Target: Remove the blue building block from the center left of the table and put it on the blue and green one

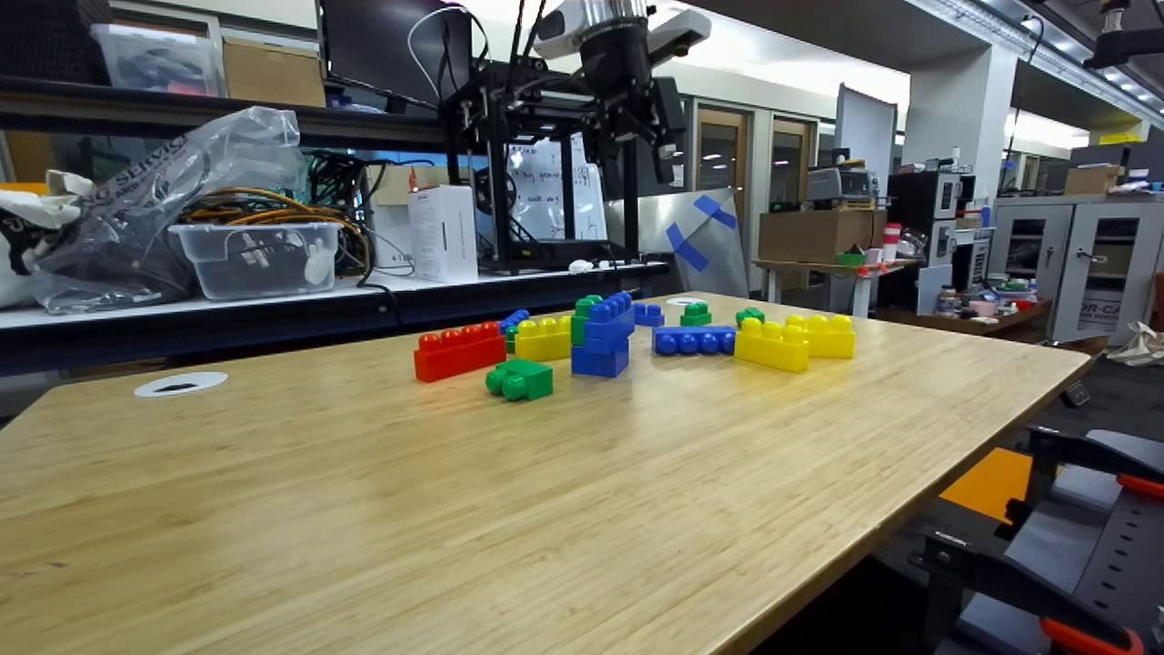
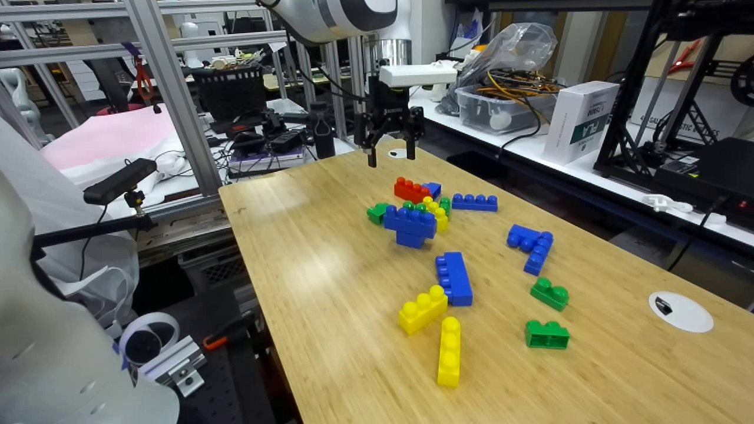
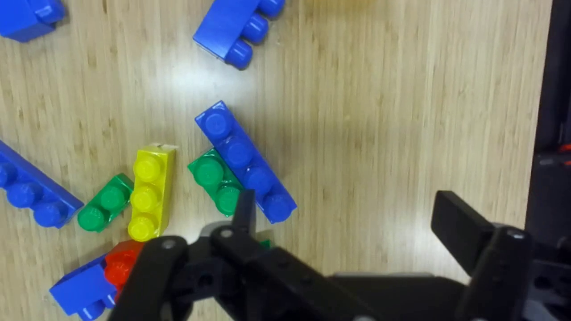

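Observation:
A long blue studded brick (image 2: pixel 407 225) rests on a short blue brick (image 2: pixel 410 239), with a green brick (image 1: pixel 579 327) beside it on the same stack. The long blue brick (image 3: pixel 244 156) and the green brick (image 3: pixel 213 174) lie side by side in the wrist view, studs up. Other long blue bricks lie on the table (image 2: pixel 306 235): one on its side (image 2: pixel 458 280), one upright (image 2: pixel 475 204). My gripper (image 2: pixel 392 155) is open and empty, well above the table. It also shows in an exterior view (image 1: pixel 632 146) and the wrist view (image 3: pixel 344 200).
A red brick (image 2: pixel 410 189), a yellow brick (image 3: pixel 151 191) and a lone green brick (image 1: pixel 520 378) stand near the stack. Two yellow bricks (image 2: pixel 423 309) (image 2: pixel 449 353), green bricks (image 2: pixel 548 335) and blue pieces (image 2: pixel 537 250) are spread elsewhere. A shelf with a 3D printer (image 1: pixel 546 164) borders the table.

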You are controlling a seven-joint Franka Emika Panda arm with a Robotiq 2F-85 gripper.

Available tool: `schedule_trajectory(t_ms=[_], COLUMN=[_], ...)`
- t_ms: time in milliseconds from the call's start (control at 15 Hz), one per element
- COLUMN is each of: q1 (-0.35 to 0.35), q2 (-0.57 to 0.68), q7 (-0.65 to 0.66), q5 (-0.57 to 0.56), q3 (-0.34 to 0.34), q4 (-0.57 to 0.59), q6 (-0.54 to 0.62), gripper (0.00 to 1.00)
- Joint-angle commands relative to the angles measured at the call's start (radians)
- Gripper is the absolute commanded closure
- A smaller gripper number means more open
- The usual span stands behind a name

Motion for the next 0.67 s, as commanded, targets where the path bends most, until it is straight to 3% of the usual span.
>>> schedule_trajectory(t_ms=[0, 333, 467, 600], q1=[-0.011, -0.027, -0.033, -0.035], q2=[0.054, 0.146, 0.174, 0.189], q7=[0.152, 0.387, 0.483, 0.585], q5=[0.052, 0.103, 0.13, 0.159], q3=[-0.007, -0.016, -0.015, -0.012], q4=[0.067, 0.139, 0.158, 0.162], q6=[-0.03, -0.024, -0.022, -0.009], gripper=[0.0, 0.0, 0.26, 0.4])
